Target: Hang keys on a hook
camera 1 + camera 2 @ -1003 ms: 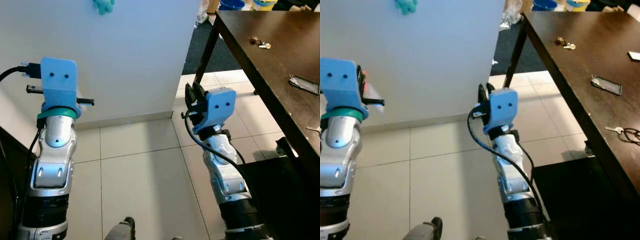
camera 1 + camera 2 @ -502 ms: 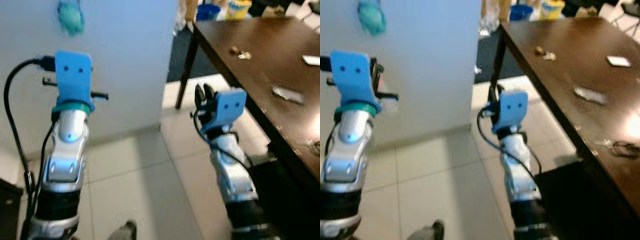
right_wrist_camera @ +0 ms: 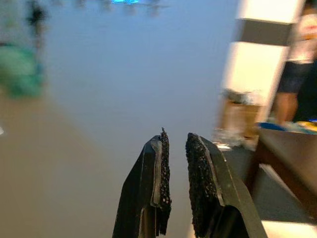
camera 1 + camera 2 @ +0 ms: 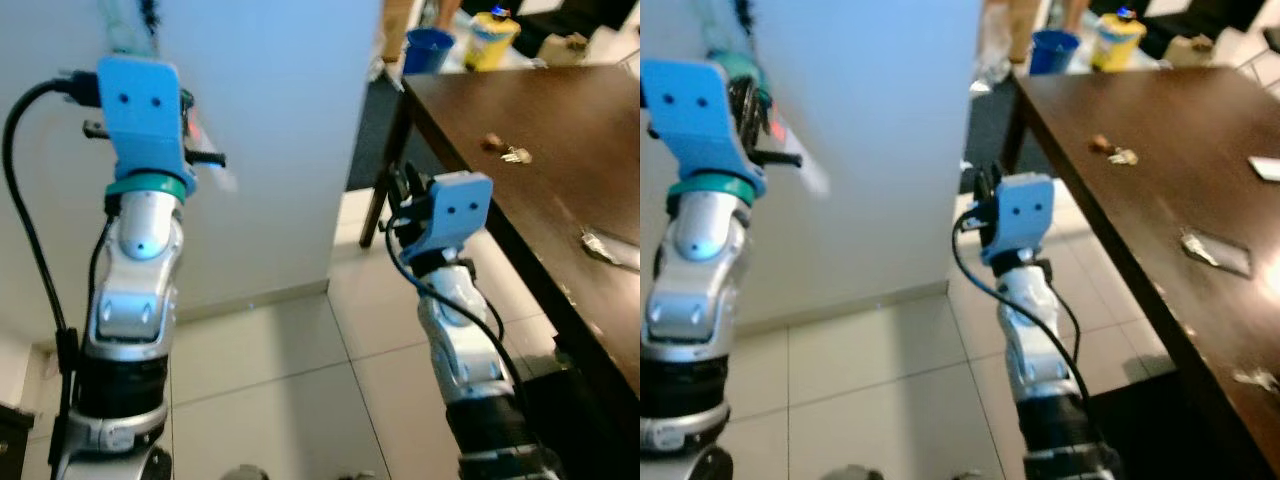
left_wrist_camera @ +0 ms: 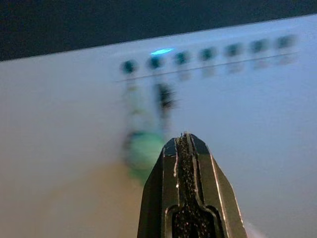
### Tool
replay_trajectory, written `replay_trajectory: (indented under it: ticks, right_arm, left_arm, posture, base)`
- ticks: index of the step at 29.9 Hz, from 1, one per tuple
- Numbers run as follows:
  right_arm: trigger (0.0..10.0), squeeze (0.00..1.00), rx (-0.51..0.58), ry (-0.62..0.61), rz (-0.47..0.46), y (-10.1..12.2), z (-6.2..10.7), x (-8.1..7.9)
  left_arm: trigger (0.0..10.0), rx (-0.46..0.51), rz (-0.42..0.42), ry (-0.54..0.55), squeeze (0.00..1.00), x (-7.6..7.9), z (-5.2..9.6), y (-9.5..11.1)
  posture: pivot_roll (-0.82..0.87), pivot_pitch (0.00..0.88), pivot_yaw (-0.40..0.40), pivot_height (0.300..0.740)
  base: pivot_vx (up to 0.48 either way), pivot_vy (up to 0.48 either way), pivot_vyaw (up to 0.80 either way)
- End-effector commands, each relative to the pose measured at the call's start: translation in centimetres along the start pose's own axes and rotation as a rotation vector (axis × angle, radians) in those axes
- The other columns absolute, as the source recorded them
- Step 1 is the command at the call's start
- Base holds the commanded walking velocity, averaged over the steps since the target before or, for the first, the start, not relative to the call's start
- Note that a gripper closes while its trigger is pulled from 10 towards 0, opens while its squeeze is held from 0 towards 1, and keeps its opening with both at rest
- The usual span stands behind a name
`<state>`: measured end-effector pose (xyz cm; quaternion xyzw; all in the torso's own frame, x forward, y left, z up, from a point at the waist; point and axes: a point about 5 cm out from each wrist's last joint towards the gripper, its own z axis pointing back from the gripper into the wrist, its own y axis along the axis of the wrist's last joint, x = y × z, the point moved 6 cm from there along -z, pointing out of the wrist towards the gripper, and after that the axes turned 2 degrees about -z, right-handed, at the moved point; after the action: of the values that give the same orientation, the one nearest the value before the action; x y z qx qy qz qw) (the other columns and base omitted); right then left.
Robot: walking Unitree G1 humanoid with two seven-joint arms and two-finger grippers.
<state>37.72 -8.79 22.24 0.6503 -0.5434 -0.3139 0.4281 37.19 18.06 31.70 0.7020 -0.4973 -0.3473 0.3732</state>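
Note:
A row of small teal hooks (image 5: 181, 57) runs along the white wall. From it hang a blurred teal-green thing (image 5: 141, 148) and a small dark thing (image 5: 165, 94). My left gripper (image 5: 185, 141) is raised in front of the wall just below them, fingers pressed shut on a small red and clear thing. The left arm's blue wrist mount (image 4: 140, 110) stands high on the left. My right gripper (image 3: 176, 144) is held up near the table's corner, its pads a narrow gap apart and empty. A small bunch of keys (image 4: 510, 153) lies on the dark table (image 4: 520, 90).
The dark brown table fills the right side, and its leg (image 4: 385, 170) stands close to my right arm. A flat dark object (image 4: 1215, 250) lies on it. A blue bucket (image 4: 430, 45) and a yellow container (image 4: 485, 35) stand beyond. A person (image 3: 294, 64) is far off. Below are pale floor tiles (image 4: 280, 350).
The whole picture has shifted and blurred, so the camera has moved. My left arm now stands higher and nearer the things hanging on the wall. The right arm keeps its raised pose.

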Motion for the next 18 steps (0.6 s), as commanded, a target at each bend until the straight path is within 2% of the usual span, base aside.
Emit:
replay_trajectory:
  ticks: [1, 4, 9, 12, 18]
  right_arm:
    - [10.0, 0.0, -0.015, -0.022, 0.011, -0.5, 0.3, 0.9]
    - [10.0, 0.0, -0.014, -0.024, 0.011, -0.5, 0.3, 0.9]
    - [10.0, 0.0, -0.013, -0.026, 0.012, -0.4, 0.3, 1.0]
    - [10.0, 0.0, -0.013, -0.028, 0.014, -0.5, 0.4, 1.0]
    - [10.0, 0.0, -0.014, -0.029, 0.016, -0.5, 0.3, 1.1]
  left_arm:
    - [10.0, 0.012, 0.037, -0.032, 0.0, 0.9, -0.2, 0.8]
    - [10.0, 0.029, 0.071, -0.032, 0.0, 0.8, -0.8, 1.7]
    - [10.0, 0.034, 0.086, -0.036, 0.0, 0.8, -1.0, 2.0]
    - [10.0, 0.035, 0.13, -0.06, 0.0, 1.1, -1.2, 2.4]
    - [10.0, 0.038, 0.16, -0.082, 0.0, 1.5, -1.2, 2.7]
  posture:
    - [0.09, 0.034, 0.063, 0.74]
    - [0.09, 0.032, 0.066, 0.74]
    - [0.08, 0.03, 0.067, 0.74]
    - [0.08, 0.029, 0.067, 0.74]
    - [0.08, 0.027, 0.063, 0.74]
  base:
    - [0.48, 0.0, 0.0]
    - [0.48, 0.0, 0.0]
    - [0.48, 0.0, 0.0]
    - [0.48, 0.0, 0.0]
    - [0.48, 0.0, 0.0]
